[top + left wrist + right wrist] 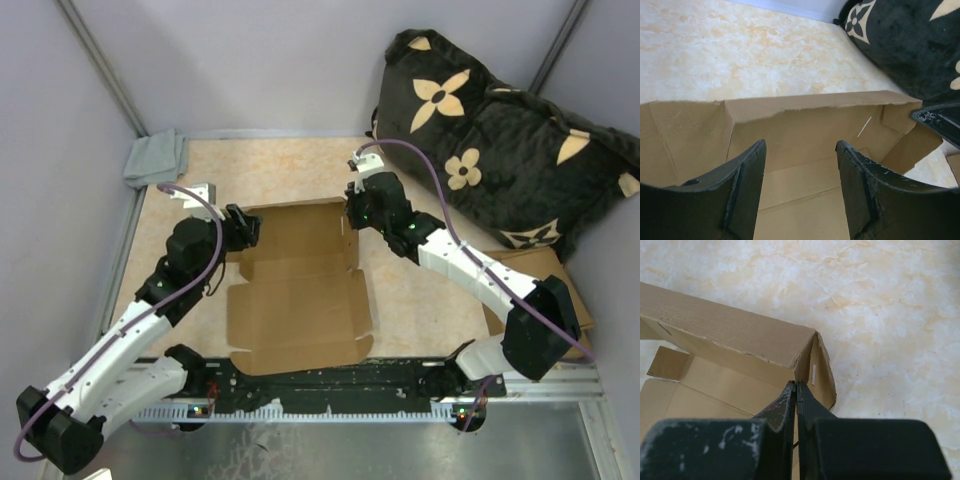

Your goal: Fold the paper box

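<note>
Paper box at the middle of the marbled beige surface, between the two arms. Lies open and only partly formed: near panel flat toward the arm bases, with side flaps spread left and right. Far wall stands upright along the back edge. From the left wrist view, shows that wall straight ahead, with short flaps angled inward at both ends and the brown floor below it.

Left pincer at the box's far left corner. Stands open in its own view, black fingers well apart, with only bare cardboard floor visible between them. Grips nothing visible.

Right pincer at the far right corner of the box. Closed in its own view, fingers pressed together with only a thin seam between and the cardboard edge caught at the tips. Points its tip into the inner corner where the far wall meets the short right flap.

Black cushion with beige flower shapes at the far right, overhanging the surface edge. Folded grey cloth in the far left corner, well apart from the box. Flat brown cardboard pieces at the right edge, partly under the right arm.
</note>
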{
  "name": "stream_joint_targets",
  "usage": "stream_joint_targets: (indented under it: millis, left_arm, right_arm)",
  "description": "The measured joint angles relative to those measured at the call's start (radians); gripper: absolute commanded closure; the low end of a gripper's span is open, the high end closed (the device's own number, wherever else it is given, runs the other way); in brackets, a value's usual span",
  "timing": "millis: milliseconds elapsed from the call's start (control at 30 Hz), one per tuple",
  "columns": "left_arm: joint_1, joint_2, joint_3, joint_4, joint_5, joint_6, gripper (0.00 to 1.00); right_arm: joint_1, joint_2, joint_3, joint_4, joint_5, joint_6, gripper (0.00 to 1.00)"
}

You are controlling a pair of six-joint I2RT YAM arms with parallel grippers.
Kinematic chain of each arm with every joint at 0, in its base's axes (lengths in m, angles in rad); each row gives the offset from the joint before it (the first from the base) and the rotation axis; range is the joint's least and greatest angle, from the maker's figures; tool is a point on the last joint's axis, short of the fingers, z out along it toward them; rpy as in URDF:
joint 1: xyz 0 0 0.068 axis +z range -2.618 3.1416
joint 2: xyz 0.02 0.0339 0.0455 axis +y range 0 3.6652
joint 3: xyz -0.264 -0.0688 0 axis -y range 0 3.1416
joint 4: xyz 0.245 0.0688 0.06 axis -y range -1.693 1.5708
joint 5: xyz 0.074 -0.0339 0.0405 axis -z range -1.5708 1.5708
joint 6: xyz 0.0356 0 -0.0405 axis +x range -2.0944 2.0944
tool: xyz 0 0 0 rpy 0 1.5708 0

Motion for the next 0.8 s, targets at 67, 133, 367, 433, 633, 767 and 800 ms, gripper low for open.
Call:
stream_joint_targets:
  millis: [67, 133, 367, 433, 633, 767, 800]
  left_arm:
    - [0.000, 0.019, 0.000, 0.027, -0.009, 0.004, 0.37]
    - [0.000, 0.050, 0.006, 0.045, -0.020, 0.003, 0.37]
    - [0.000, 0.177, 0.092, 0.061, -0.041, -0.026, 0.41]
    - [0.000, 0.185, 0.107, 0.075, -0.041, -0.032, 0.41]
    - [0.000, 0.223, 0.122, 0.136, -0.043, -0.024, 0.43]
    - [0.000, 0.292, 0.121, 0.163, -0.044, 0.000, 0.43]
    - [0.000, 0.313, 0.119, 0.183, -0.046, 0.011, 0.44]
  right_arm:
    - [0.000, 0.000, 0.000, 0.000, 0.000, 0.003, 0.98]
    - [0.000, 0.000, 0.000, 0.001, -0.001, 0.004, 0.98]
    - [0.000, 0.000, 0.000, 0.001, -0.002, 0.004, 0.98]
    - [0.000, 0.000, 0.000, 0.001, -0.002, 0.003, 0.98]
    - [0.000, 0.000, 0.000, 0.001, -0.006, 0.003, 0.97]
    - [0.000, 0.000, 0.000, 0.001, -0.017, 0.003, 0.96]
    - [0.000, 0.002, 0.000, 0.003, -0.021, 0.003, 0.96]
